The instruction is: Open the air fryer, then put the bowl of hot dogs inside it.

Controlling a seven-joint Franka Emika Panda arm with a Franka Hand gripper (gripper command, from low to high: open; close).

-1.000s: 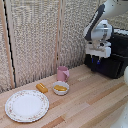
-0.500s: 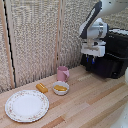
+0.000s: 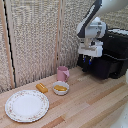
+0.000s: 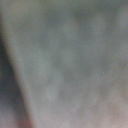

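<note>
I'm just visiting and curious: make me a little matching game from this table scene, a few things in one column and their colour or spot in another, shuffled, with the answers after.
Things:
1. air fryer
2. cup
3. bowl
4. plate

Descriptions:
A. white, holding orange-yellow hot dogs
B. pink, standing just behind the bowl
C. glossy black, at the exterior view's right, beside the gripper
D. large, with a floral rim, at the exterior view's left

Pairs: 1-C, 2-B, 3-A, 4-D
</note>
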